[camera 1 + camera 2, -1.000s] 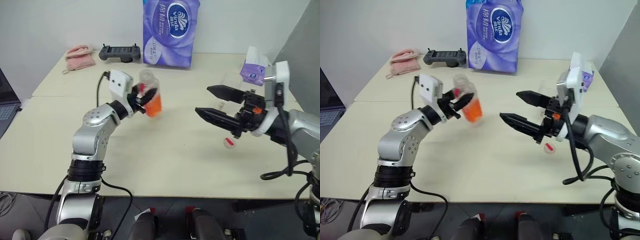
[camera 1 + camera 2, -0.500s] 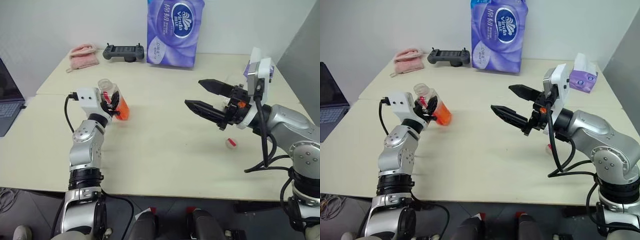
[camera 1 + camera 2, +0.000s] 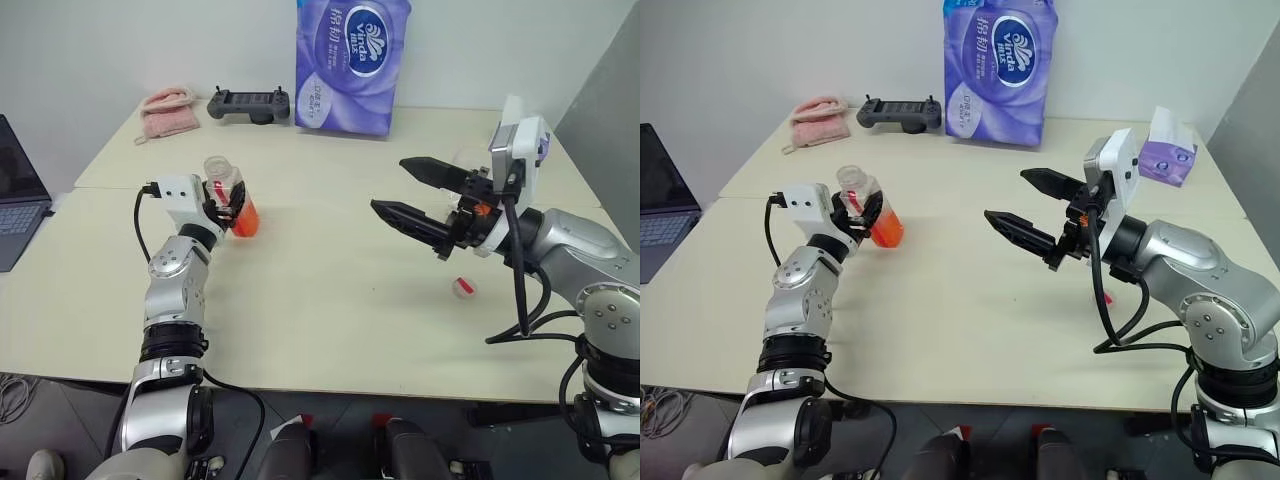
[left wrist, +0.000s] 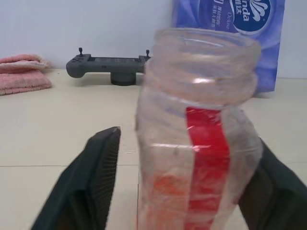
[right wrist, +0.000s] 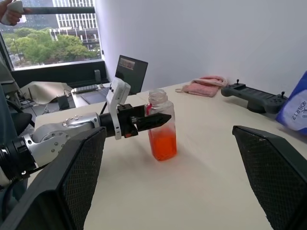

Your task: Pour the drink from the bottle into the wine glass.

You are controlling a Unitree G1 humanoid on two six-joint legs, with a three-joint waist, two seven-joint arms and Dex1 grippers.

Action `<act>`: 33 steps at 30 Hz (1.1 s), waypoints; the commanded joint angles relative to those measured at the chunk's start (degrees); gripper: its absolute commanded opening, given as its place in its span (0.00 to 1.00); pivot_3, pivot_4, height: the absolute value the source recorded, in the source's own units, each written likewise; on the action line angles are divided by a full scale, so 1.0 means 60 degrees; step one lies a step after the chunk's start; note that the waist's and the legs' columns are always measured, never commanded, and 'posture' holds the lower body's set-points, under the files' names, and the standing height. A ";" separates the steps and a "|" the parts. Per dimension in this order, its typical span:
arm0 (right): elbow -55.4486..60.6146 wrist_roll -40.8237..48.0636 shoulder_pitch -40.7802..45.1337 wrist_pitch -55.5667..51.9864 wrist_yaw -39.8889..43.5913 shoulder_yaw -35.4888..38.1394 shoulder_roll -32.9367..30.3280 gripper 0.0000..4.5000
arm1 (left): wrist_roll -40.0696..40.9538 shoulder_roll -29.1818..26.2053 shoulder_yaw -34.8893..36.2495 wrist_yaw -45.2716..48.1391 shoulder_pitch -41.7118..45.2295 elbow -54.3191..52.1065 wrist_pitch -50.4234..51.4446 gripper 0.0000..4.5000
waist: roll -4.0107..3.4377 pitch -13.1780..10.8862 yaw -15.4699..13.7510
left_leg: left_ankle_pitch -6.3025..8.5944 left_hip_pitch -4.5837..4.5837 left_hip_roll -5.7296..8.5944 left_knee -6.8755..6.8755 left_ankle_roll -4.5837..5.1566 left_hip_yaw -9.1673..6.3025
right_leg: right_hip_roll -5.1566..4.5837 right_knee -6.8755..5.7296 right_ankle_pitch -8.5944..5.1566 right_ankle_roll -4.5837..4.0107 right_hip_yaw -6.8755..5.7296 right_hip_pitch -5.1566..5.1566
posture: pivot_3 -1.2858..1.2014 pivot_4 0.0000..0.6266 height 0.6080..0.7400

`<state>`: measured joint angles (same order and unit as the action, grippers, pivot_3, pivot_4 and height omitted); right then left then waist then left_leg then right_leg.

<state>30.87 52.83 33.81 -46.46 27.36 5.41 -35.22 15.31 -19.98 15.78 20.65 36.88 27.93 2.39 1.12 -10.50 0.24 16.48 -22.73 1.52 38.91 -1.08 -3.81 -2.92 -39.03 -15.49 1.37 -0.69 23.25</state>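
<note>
Pale cream table against a white wall, with a window onto trees and buildings off to the left. Along the far edge: a purple tissue pack, a grey game controller, a folded pink cloth. At far right, a small purple tissue box; at the left edge, an open laptop.

Just changed: held tilted in the air near the middle a second ago, now set down upright at the left of the table, the bottle, mouth uncapped. Clamped on it then, now spread, the left gripper, one black finger clearly apart from the plastic, the other close beside the far wall of the bottle; contact there cannot be told. Left in the bottom part of the bottle: the drink, orange-red.

Hanging over the right of the table, jaws wide apart and empty, pointing toward the bottle: the right gripper. Below it on the table, a small pink-white cap, probably the bottle's own.

Cannot make out the wine glass with any certainty, so cannot check its fill. Judged from the release: bottle put aside, pouring either finished or paused, with some drink unpoured.
</note>
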 commanded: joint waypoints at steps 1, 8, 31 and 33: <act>0.0349 -0.0070 -0.0060 0.0141 -0.0009 0.0197 -0.0076 1.00 | 0.0010 -0.0061 -0.0007 0.0011 0.0066 -0.0179 -0.0133 0.99 | 0.0000 0.0000 -0.0001 | 0.0000 -0.0001 0.0000 0.0000 0.0000 -0.0001 | 0.0000 0.0000 0.0000 0.0000 0.0000 0.0000 | 0.52 0.24 1.00; 0.0478 -0.0104 -0.0222 0.0141 -0.0122 0.0194 -0.0023 1.00 | 0.0127 0.0017 -0.0035 -0.0132 -0.1017 -0.1497 0.0539 0.99 | 0.0000 0.0000 0.0032 | -0.0001 0.0002 -0.0003 -0.0002 -0.0001 0.0002 | -0.0001 0.0000 0.0000 0.0000 0.0006 0.0000 | 0.52 0.24 1.00; -0.2487 -0.5603 -0.3174 0.1921 -0.3215 0.0194 0.0563 1.00 | 0.3399 -0.2939 -0.1508 0.4315 -0.3831 -0.8750 0.5578 0.99 | -0.0003 0.0004 0.0060 | -0.0003 0.0024 -0.0017 -0.0017 -0.0006 0.0022 | 0.0021 -0.0003 0.0000 -0.0001 0.0020 -0.0008 | 0.52 0.24 1.00; -0.3413 -0.6084 -0.2715 0.2493 -0.3375 0.0090 0.0959 1.00 | 0.3383 -0.2796 -0.1615 0.4257 -0.3470 -0.8560 0.5560 0.99 | -0.0005 0.0003 0.0161 | -0.0003 0.0036 -0.0036 -0.0024 -0.0007 0.0043 | 0.0038 -0.0005 0.0001 -0.0004 0.0027 -0.0007 | 0.52 0.24 1.00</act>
<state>11.51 18.44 15.40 -35.04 8.31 5.42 -29.97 34.94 -36.73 5.75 45.90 14.67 -22.52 35.91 1.09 -10.48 1.20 16.46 -22.52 1.30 38.74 -1.12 -3.53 -2.63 -39.05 -15.48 1.33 -0.52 23.23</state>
